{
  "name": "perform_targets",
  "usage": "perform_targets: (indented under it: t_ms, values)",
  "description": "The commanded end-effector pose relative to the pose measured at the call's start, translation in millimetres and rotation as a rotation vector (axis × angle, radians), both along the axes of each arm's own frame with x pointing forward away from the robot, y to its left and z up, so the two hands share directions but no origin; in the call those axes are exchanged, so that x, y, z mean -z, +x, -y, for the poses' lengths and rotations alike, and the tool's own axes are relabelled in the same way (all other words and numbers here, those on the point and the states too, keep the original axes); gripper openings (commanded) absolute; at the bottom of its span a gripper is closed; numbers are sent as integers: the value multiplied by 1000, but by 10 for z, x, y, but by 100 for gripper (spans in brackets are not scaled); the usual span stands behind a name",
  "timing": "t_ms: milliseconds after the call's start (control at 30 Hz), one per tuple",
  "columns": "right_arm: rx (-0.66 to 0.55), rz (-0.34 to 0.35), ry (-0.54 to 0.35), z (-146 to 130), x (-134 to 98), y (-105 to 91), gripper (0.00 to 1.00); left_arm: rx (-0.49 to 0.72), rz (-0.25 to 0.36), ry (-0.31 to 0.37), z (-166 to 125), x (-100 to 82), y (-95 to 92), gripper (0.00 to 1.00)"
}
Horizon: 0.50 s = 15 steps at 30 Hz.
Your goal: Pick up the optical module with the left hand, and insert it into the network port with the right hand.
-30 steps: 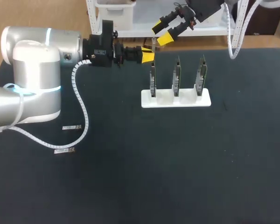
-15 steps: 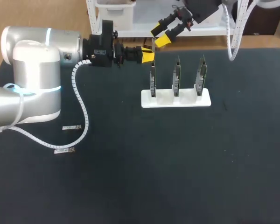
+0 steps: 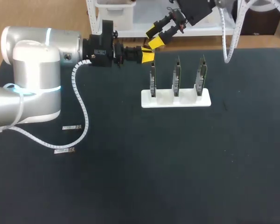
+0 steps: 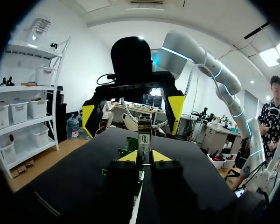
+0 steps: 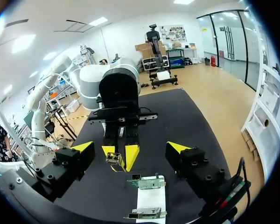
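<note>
handover seems close: spread right hand (image 3: pixel 153 38) slid toward the optical module (image 4: pixel 144 140) pinched by the left hand (image 3: pixel 147 56).

A robotics lab: a black table (image 3: pixel 130 186) carries a white rack (image 3: pixel 175 99) of green circuit boards (image 3: pixel 177 74), with my left arm (image 3: pixel 37 70) and right arm (image 3: pixel 196 9) just behind the rack.

A matt black bench (image 3: pixel 177 163) carries a smooth white plastic stand (image 3: pixel 175 99); the left arm (image 3: pixel 32 60) has a glossy silver-white shell; the optical module (image 4: pixel 144 140) shows bare metal between matt yellow-tipped fingers (image 4: pixel 129 157).
</note>
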State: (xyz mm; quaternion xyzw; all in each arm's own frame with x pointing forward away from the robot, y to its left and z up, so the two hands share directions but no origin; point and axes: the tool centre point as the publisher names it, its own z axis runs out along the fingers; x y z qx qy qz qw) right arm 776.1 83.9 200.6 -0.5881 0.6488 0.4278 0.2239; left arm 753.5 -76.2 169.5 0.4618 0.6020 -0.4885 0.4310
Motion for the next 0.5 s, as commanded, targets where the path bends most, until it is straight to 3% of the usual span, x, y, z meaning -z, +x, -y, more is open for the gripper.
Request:
perform_targets:
  t_ms: [33,433,500]
  values:
    - [7,5,-10,-1,-5,-24,100,-2,1,-1,-4,2,-10,0]
    - [9,8,-18,67,-7,-2,100,-2,1,-1,-4,2,-10,0]
    - [10,9,-17,78,-6,-2,23,-2,1,-1,-4,2,-10,0]
